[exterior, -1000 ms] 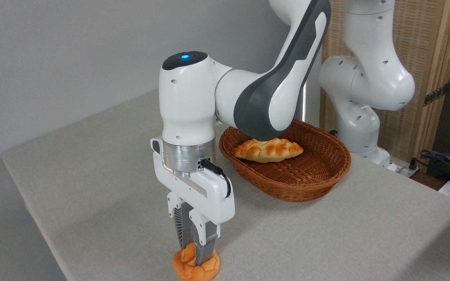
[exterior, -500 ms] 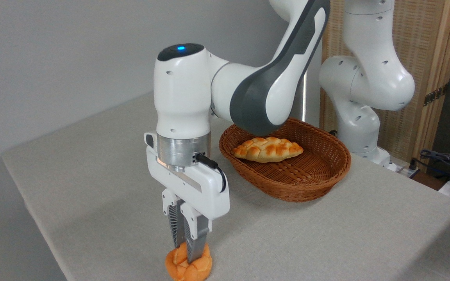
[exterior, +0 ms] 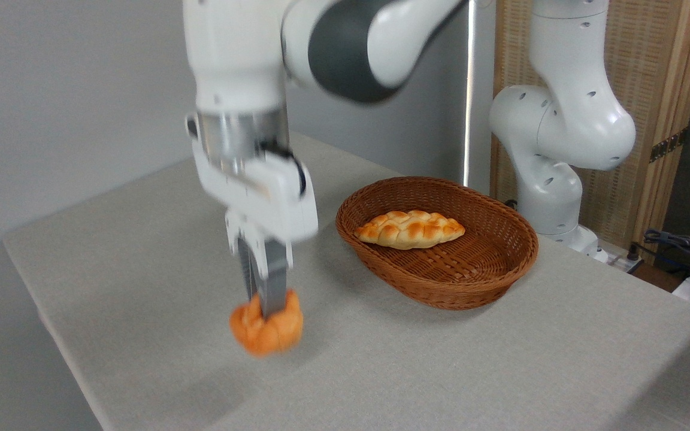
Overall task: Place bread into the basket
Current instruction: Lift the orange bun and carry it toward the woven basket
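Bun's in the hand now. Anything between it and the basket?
Nothing visible: bare table lies between the bun, clamped in the hand, and the basket. A braided loaf lies inside, toward its far left; the near side looks free.

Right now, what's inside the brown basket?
Inside the basket lies one pale braided loaf with pointed ends. The basket's near wall hides part of its floor. The orange bun is outside, held in the gripper.

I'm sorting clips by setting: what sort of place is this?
Probably a robotics lab: a white robot arm bolted at a grey cloth-covered table, loose cables at the right, and a bare grey wall.
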### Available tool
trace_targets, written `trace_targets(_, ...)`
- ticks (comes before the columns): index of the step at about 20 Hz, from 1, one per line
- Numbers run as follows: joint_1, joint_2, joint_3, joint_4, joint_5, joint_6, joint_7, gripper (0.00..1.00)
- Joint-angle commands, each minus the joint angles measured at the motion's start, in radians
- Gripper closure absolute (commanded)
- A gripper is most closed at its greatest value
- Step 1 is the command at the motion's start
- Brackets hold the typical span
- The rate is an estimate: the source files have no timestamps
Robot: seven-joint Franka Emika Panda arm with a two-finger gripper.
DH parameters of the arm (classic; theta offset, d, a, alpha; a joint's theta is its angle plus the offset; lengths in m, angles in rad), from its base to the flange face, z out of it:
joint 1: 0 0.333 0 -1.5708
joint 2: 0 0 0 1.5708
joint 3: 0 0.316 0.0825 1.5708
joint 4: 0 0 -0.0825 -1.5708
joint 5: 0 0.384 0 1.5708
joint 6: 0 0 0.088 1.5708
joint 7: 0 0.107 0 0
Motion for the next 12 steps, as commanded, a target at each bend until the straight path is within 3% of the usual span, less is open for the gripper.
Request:
trace_targets(1,-0.047,-0.243,-0.008,-0.1,0.009,-0.257,0.118,1.0)
trace_targets(3,-0.078,-0.268,-0.025,-0.102,0.009,-0.434,0.198,1.0)
trace_targets(5,-0.142,-0.256,-0.001,-0.102,0.009,-0.524,0.221,1.0)
trace_targets(9,-0.146,-0.263,0.01,-0.163,0.009,-0.501,0.234,1.0)
trace_targets(12,-0.147,-0.359,0.073,-0.318,0.009,-0.414,0.288,1.0)
